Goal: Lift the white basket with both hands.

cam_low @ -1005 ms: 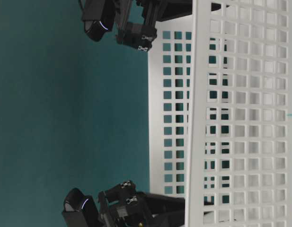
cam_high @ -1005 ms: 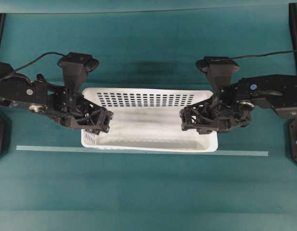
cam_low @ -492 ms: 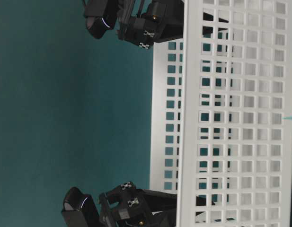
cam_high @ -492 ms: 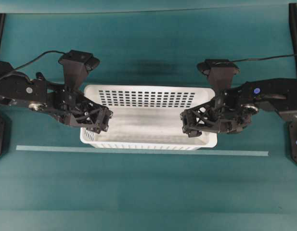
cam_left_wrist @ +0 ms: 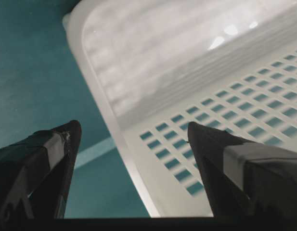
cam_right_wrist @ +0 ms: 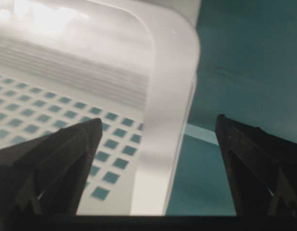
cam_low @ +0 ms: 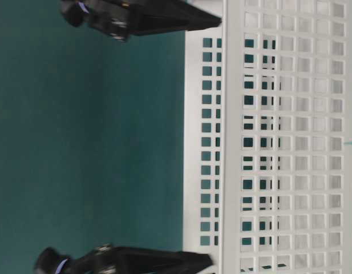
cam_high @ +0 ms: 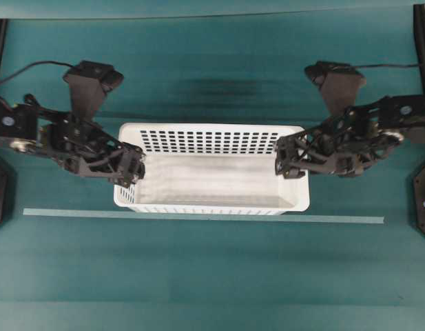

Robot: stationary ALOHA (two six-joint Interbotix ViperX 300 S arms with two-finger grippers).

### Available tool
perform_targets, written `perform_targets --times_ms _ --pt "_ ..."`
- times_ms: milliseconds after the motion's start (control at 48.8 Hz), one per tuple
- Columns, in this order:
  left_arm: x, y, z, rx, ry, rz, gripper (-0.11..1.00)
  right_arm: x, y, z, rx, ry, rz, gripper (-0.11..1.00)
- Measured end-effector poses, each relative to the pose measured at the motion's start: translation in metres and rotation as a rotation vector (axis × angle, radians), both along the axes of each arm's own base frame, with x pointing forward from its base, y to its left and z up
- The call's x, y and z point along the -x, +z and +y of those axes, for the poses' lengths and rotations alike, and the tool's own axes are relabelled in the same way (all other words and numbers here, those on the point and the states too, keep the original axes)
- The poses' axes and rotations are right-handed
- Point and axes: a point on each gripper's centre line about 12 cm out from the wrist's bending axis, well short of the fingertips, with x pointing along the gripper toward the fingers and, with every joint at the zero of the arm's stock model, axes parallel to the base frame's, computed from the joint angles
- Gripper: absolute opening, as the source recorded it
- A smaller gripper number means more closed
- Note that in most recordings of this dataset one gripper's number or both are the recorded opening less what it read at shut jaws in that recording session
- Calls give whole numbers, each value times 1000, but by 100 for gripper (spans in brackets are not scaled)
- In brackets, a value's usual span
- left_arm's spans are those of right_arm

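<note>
both end effectors (cam_high: 134, 172) (cam_high: 286, 160) open astride basket (cam_high: 212, 181) rims

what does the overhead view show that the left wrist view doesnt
Only the overhead view shows the whole white basket with both arms, the right gripper over its right end and the pale tape line in front of it. Only the left wrist view shows the rim passing between the left gripper's open fingers. Both show the basket's holed wall on the teal table.
</note>
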Motion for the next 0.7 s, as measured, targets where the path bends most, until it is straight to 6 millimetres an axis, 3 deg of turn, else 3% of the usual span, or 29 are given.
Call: perform_targets --times_ms 472,697 --pt "36 90 -4 -75 -52 -312 91 -3 103 -6 200 103 -395 96" --pt "55 118 -6 -195 -161 -430 91 -5 140 0 375 223 -631 96"
